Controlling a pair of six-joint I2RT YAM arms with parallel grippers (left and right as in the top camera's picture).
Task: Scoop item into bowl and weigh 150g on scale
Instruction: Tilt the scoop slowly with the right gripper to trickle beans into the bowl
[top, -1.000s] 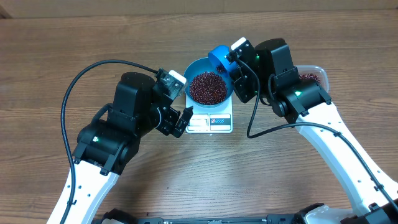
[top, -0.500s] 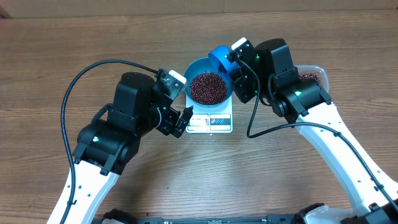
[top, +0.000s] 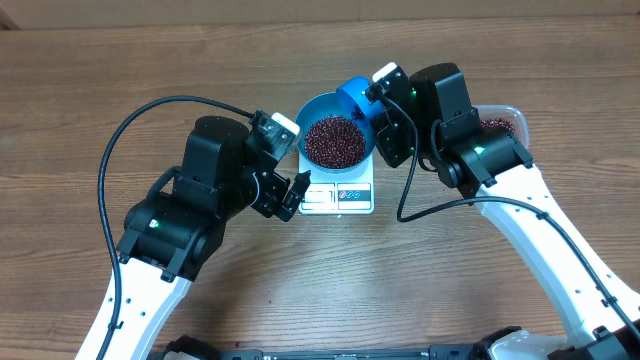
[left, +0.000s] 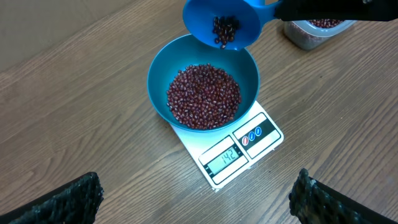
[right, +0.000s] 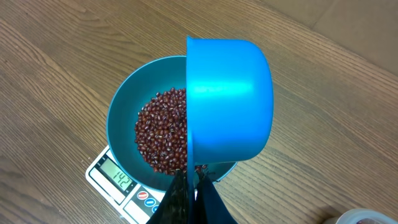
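Left fingers (top: 292, 196): spread wide, with nothing held between them; they are seen close to the front left corner of the scale (left: 194, 148).
Right fingers (right: 193, 196): closed tight on the handle of a small blue scoop (right: 230, 99), which is carried straight ahead of the tips.
Scoop: it is tipped on its side above the far rim of the bowl (left: 158, 93), with its mouth turned toward the bowl's middle; a few beans are seen inside it in the left wrist view.
Beans (left: 203, 96): most are heaped as a loose dark red-brown pile in the bottom of the bowl, below and ahead of the right fingers and ahead of the left fingers.
Bowl: round, deep and blue, it is set on the scale, hiding the scale's rear part.
Display (left: 225, 157): 142 is shown; it is faced toward the left fingers, with coloured buttons beside it.
Tub (left: 317, 28): clear plastic with more beans inside; it is placed beyond the scoop, behind the right fingers.
Worktop (top: 100, 80): wood-grained, with the scale and the tub resting on it.
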